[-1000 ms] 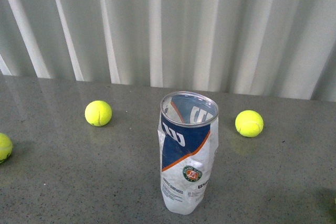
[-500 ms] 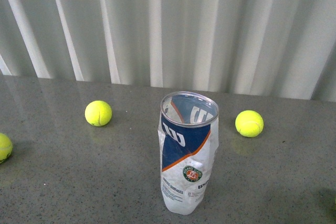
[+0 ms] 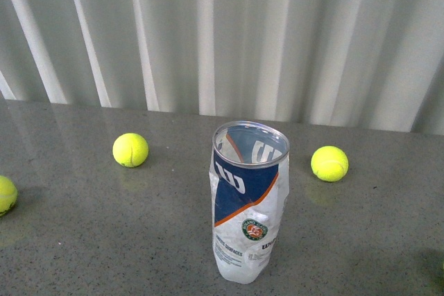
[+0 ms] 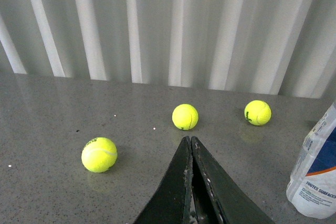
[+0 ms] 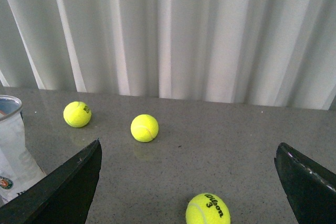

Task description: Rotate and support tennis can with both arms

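Clear plastic tennis can (image 3: 248, 202) is standing upright mid-table in my front view, neither arm reaching it. Left wrist view: left gripper (image 4: 191, 142) is sitting pressed together, can beside it. Right wrist view: right gripper (image 5: 189, 163) is gaping wide. I'm judging approach comes next.

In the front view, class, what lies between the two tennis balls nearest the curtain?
The tennis can stands upright between the left ball and the right ball, slightly nearer the camera. Otherwise only bare grey table shows there.
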